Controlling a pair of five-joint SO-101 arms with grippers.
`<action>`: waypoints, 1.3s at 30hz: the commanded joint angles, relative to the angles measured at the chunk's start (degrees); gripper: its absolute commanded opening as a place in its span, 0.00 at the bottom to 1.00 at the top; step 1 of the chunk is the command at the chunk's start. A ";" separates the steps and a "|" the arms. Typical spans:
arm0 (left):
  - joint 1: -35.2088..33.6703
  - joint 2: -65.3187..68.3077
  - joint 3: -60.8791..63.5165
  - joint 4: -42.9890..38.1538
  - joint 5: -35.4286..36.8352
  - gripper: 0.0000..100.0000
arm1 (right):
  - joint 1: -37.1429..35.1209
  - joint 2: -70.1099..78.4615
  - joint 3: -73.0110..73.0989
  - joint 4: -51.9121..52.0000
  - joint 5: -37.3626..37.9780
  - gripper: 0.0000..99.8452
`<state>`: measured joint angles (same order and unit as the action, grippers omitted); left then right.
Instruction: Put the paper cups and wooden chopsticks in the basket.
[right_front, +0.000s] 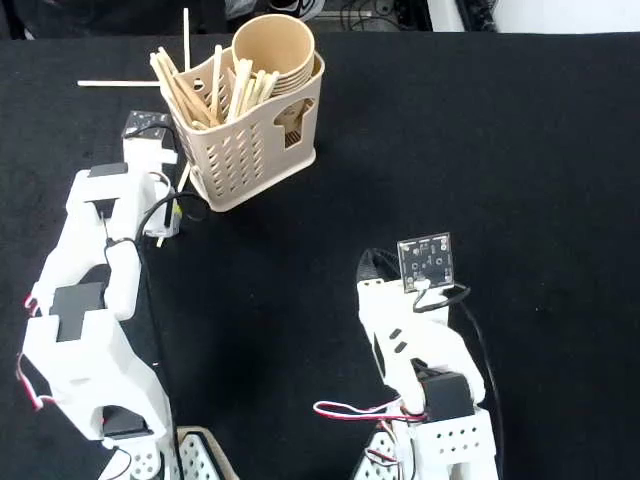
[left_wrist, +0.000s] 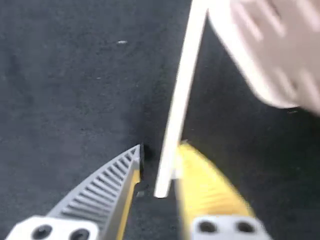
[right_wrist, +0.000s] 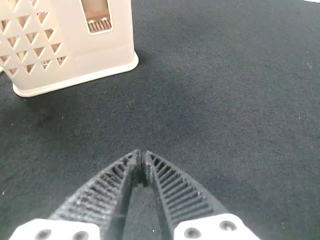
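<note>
Black cloth (right_front: 500, 150) covers the table. The perforated basket (right_front: 250, 150) stands at its far side and holds stacked paper cups (right_front: 275, 50) and a bundle of wooden chopsticks (right_front: 190, 95).

One loose chopstick (right_front: 115, 83) lies flat on the cloth, beyond the basket. Another chopstick (left_wrist: 180, 90) lies just beside the basket wall. Its near end sits between the jaws of the left gripper (left_wrist: 160, 150), against the yellow jaw and with a gap to the grey one, so it is not clamped.

The right gripper (right_wrist: 142, 157) hangs over bare cloth with its fingers together and empty.

Assessment: the stick is light, stiff, thin and smooth, and is liable to pivot if pinched at its end. A grip nearer mid-length is advised.
</note>
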<state>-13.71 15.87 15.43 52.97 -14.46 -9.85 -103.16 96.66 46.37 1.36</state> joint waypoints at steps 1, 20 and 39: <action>0.40 -0.44 0.13 2.11 -0.88 0.04 | -0.62 -4.70 -0.40 -0.88 0.09 0.01; -22.81 -0.62 6.02 26.20 -21.80 0.03 | -0.62 -4.70 -0.40 -0.88 0.09 0.01; -24.48 -32.44 9.54 33.93 -23.30 0.16 | -0.62 -4.70 -0.48 -0.88 0.09 0.01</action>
<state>-42.81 -8.84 25.45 86.64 -39.43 -9.85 -103.16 96.66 46.37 1.36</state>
